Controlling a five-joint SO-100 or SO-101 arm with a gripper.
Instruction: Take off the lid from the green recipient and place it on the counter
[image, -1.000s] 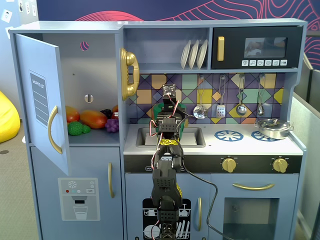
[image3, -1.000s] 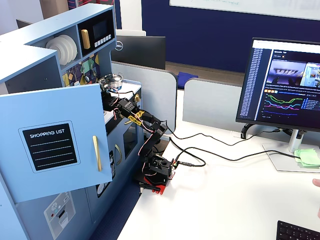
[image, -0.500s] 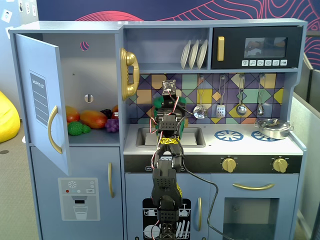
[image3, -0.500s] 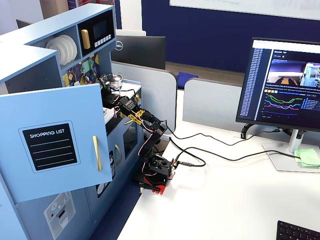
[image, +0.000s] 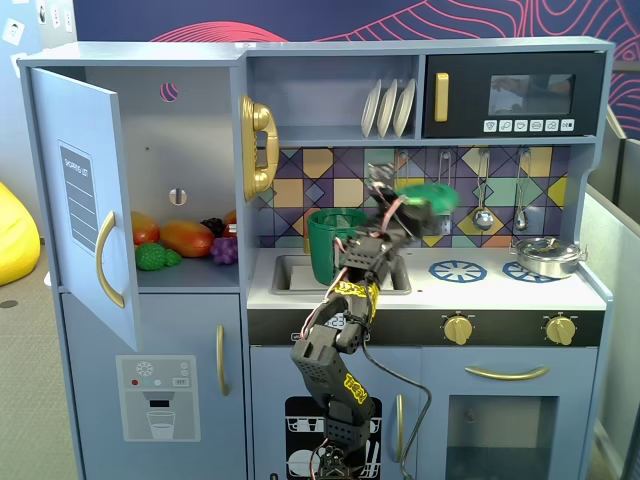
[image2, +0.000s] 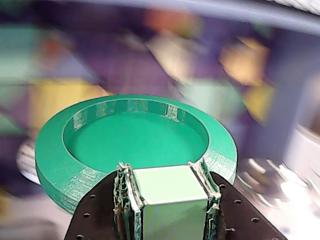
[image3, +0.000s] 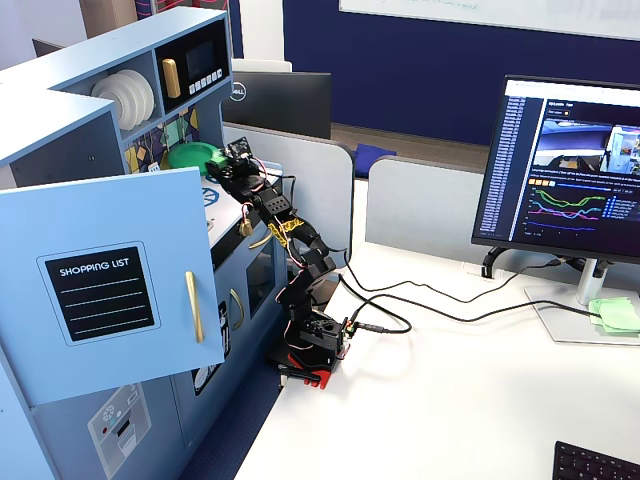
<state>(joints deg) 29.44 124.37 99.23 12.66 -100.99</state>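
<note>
Wrist view: end effector (image2: 170, 200) clamped on the knob of the lid (image2: 135, 145), top side showing. Since a second ago, lifted clear of the green recipient (image: 335, 245) and swung to its right in a fixed view, well above the tabletop (image: 480, 290). Recipient now open in the sink. Removal judged done; lowering and release onto the tabletop remaining.
</note>
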